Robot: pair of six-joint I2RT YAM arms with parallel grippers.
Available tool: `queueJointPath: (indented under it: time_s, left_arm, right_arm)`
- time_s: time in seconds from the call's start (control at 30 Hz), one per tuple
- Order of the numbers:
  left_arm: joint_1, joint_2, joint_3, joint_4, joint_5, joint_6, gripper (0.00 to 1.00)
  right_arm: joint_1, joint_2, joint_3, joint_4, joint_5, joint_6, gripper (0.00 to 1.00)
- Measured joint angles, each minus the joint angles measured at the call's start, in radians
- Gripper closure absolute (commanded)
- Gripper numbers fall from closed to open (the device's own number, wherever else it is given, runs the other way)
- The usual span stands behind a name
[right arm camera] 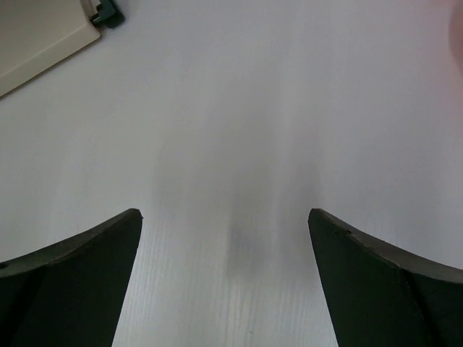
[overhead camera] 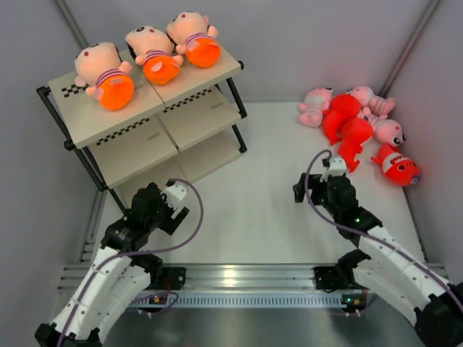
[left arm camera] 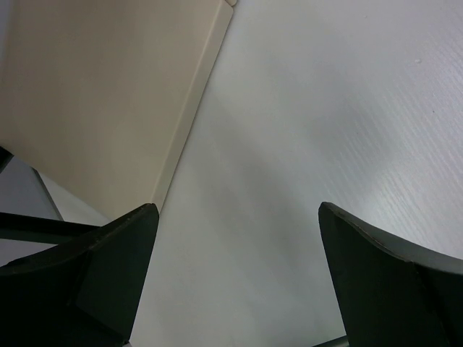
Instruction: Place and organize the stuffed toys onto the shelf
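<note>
Six stuffed toys point(overhead camera: 356, 129) lie heaped beyond the right pincer point(overhead camera: 334, 168); it and the left pincer point(overhead camera: 172, 196) gape empty. Best pinch the nearest red fish point(overhead camera: 353, 143) mid-body, singly, before the shelf point(overhead camera: 137, 148).

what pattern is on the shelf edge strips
Black-and-white checks along the shelf edges, clearest in the top view.
</note>
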Motion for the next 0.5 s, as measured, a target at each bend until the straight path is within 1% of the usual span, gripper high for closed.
queueJointPath:
  time_s: [0.07,0.13,0.23,0.3,0.43,0.47,0.5]
  left_arm:
    - [0.000,0.001,0.000,0.000,0.000,0.000,0.01]
    - [0.001,0.013,0.002,0.000,-0.003,-0.001,0.02]
    - [0.002,0.048,0.008,0.000,-0.014,-0.001,0.02]
    - [0.002,0.073,0.012,0.000,-0.027,0.000,0.02]
    - [0.002,0.097,0.014,0.000,-0.034,0.003,0.02]
    - [0.003,0.096,0.015,0.000,-0.035,0.005,0.02]
    - [0.003,0.094,0.016,0.000,-0.035,0.007,0.02]
  right_arm:
    - [-0.018,0.124,0.116,-0.076,0.001,0.016,0.01]
    - [-0.059,0.228,0.233,-0.117,-0.008,0.026,0.01]
    - [-0.192,0.372,0.407,-0.138,-0.033,0.045,0.01]
    - [-0.304,0.437,0.468,-0.125,-0.040,0.067,0.01]
    - [-0.522,0.588,0.526,-0.102,-0.084,0.118,0.01]
    - [-0.557,0.631,0.542,-0.101,-0.093,0.126,0.03]
    - [-0.589,0.681,0.560,-0.098,-0.105,0.133,0.07]
